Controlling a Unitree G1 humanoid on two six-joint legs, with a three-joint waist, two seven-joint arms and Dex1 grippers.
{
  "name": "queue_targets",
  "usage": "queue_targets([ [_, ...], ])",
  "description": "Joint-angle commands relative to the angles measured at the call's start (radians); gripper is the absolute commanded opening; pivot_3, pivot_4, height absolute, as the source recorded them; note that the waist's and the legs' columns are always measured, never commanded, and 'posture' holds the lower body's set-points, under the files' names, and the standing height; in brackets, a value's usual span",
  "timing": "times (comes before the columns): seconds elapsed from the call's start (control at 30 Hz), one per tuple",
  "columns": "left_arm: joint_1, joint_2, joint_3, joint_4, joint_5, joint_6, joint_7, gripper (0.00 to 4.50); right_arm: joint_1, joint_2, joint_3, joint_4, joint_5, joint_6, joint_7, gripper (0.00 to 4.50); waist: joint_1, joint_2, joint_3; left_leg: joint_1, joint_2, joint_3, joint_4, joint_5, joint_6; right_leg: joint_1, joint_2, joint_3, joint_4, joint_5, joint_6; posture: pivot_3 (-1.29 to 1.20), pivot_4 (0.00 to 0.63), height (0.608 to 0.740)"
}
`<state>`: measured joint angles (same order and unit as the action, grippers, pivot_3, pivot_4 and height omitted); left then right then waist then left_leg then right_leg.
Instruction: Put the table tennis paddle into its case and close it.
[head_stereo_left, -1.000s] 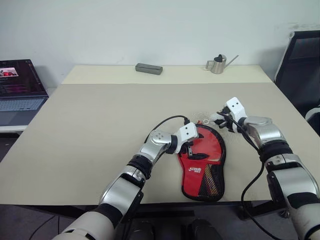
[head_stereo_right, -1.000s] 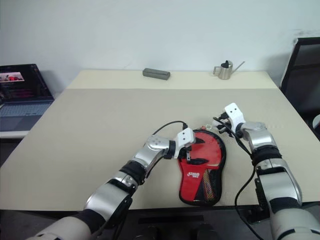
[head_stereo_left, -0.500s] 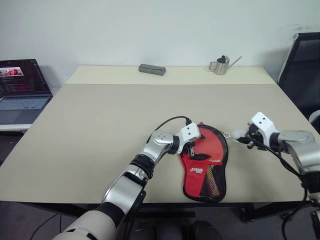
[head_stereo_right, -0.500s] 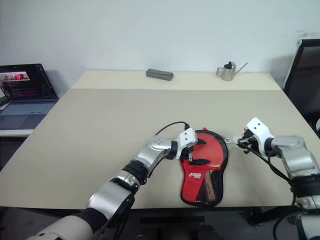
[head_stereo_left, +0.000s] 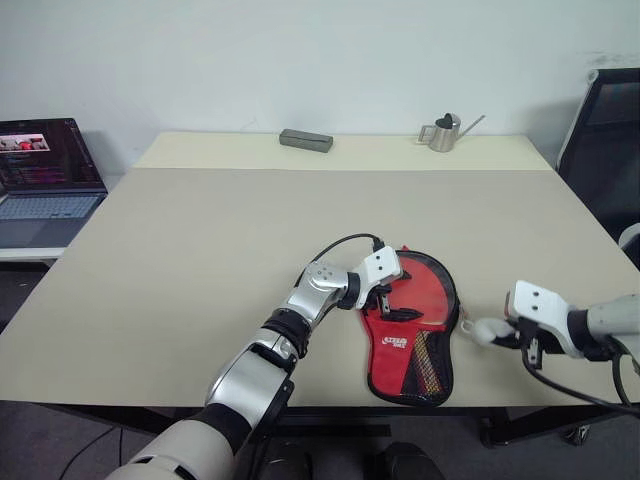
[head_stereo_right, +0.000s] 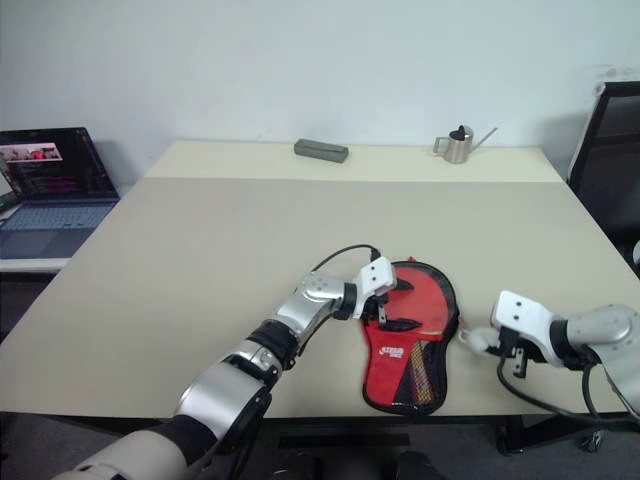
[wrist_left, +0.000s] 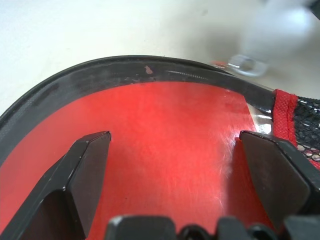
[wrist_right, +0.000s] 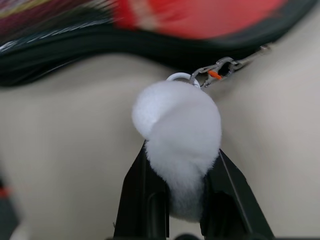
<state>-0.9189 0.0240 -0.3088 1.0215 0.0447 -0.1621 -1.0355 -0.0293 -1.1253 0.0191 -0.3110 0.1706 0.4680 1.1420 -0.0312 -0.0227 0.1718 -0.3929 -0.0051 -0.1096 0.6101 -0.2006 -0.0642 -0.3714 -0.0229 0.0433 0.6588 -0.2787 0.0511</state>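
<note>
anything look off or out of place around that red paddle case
Nothing spilled or damaged. One oddity: the right gripper is shut on the fluffy white charm clipped to the red paddle-shaped zip case, rather than on a bare zip pull.

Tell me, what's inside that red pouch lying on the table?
Through the red case's black mesh pocket I can make out striped colours. The red face of a paddle shows through the clear window, and the open left gripper rests on top.
</note>
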Motion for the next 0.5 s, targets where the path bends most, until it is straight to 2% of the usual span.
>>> queue_targets([
  [0.03, 0.056, 0.01, -0.054, 0.085, 0.08, 0.032, -0.005, 4.5, 0.078, -0.069, -0.035, -0.103, 0.021, -0.064, 0.087, 0.3, 0.0, -0.001, -0.001, 0.0, 0.0, 0.0, 0.0, 0.0, 0.0, 0.0, 0.0, 0.0, 0.0, 0.0, 0.0, 0.0, 0.15, 0.74],
  [0.23, 0.056, 0.006, -0.053, 0.082, 0.078, 0.034, -0.005, 4.5, 0.309, -0.173, -0.123, -0.251, 0.016, -0.161, 0.176, 0.29, 0.004, -0.004, -0.003, -0.001, 0.0, 0.0, 0.0, -0.001, -0.001, 0.0, 0.0, -0.001, -0.002, -0.001, 0.0, 0.0, 0.15, 0.74],
  [0.33, 0.056, 0.004, -0.051, 0.083, 0.079, 0.034, -0.004, 4.5, 0.408, -0.183, -0.16, -0.336, 0.027, -0.176, 0.193, 0.29, 0.009, -0.004, -0.005, -0.002, 0.0, 0.0, 0.0, -0.002, -0.001, 0.0, -0.001, -0.001, -0.002, -0.002, 0.001, 0.0, 0.15, 0.74],
  [0.5, 0.054, -0.005, -0.05, 0.086, 0.079, 0.034, 0.003, 4.5, 0.475, -0.174, -0.135, -0.47, 0.049, -0.154, 0.182, 0.27, 0.013, -0.005, -0.007, -0.003, 0.0, -0.001, 0.0, -0.004, -0.001, 0.001, -0.001, -0.001, -0.005, -0.003, 0.002, 0.0, 0.15, 0.74],
])
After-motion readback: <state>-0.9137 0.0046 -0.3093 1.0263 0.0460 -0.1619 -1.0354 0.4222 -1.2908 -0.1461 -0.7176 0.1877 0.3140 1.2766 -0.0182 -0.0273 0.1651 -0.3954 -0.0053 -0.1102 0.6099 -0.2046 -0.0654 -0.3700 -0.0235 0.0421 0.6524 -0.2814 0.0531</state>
